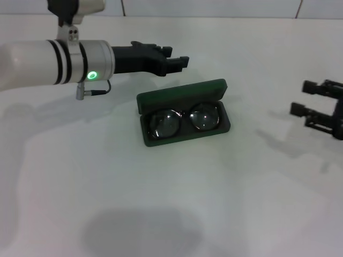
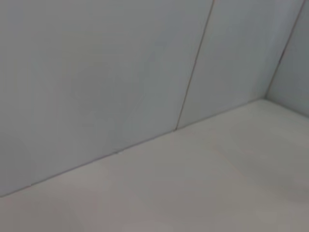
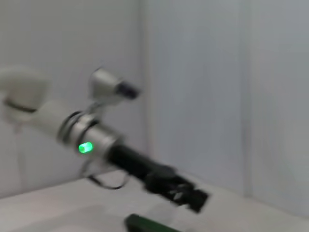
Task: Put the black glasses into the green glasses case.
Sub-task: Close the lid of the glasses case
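White tabletop [image 1: 161,214] spreads bare before me, nearest my body, with only a soft shadow on it. Beyond that stretch, at the middle of the table, sits the case [image 1: 184,111], dark green, rounded at the corners, its lid tipped up at the far side. Inside the lower tray lie the glasses [image 1: 185,121]: thin black frame, two oval clear lenses side by side, fitted wholly within the tray walls and lying flat.

Open surface runs all around the case, on my left, on my right and toward me.

Off to my right, well apart from the case, my right gripper [image 1: 316,110] hangs low near the table's edge of view, its two black fingers parted with a plain gap between them and nothing in it.

Farther back and to my left, my left gripper [image 1: 172,61] reaches out level above the table, just past the case's far left corner and not touching the lid; a green light glows on its wrist. The right wrist view catches it too [image 3: 186,195]. Its fingers are apart.

Behind everything stands a pale panelled wall [image 2: 120,72].
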`<action>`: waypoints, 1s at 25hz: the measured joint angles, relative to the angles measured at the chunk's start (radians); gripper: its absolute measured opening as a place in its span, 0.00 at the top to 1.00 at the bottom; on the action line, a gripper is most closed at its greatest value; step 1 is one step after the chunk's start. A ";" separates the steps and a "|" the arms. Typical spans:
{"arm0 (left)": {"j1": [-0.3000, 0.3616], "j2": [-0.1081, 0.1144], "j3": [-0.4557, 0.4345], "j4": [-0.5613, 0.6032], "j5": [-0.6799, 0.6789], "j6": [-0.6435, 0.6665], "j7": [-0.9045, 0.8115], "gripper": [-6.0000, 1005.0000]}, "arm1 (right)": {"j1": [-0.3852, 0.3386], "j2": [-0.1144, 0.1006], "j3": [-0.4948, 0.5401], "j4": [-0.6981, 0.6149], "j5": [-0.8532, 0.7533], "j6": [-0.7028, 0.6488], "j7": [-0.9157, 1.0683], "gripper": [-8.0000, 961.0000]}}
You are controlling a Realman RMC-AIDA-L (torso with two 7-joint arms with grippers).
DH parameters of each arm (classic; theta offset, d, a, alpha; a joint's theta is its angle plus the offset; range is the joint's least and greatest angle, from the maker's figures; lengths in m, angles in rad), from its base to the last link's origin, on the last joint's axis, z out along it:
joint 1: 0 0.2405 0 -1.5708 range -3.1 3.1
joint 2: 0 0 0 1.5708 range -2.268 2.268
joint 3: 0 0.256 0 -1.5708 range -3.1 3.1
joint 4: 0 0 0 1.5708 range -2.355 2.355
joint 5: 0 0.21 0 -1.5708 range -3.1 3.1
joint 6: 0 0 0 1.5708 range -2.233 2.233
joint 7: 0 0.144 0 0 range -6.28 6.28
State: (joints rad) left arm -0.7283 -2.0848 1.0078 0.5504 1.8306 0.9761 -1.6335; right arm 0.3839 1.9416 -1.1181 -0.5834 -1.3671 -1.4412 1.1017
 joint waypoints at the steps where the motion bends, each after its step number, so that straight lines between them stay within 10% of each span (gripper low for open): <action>1: -0.002 -0.001 0.000 0.001 0.007 -0.003 -0.003 0.45 | -0.010 -0.001 0.016 0.001 0.000 -0.001 0.000 0.36; 17: -0.016 0.002 0.032 0.051 0.181 0.065 -0.062 0.45 | 0.011 0.008 0.019 0.009 -0.029 0.055 0.008 0.35; 25: 0.086 -0.004 0.188 0.187 0.194 0.117 -0.044 0.45 | 0.011 0.008 0.024 0.011 -0.030 0.057 0.012 0.35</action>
State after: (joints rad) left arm -0.6425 -2.0891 1.1961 0.7378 2.0246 1.0929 -1.6774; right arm 0.3950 1.9496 -1.0938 -0.5719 -1.3974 -1.3846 1.1132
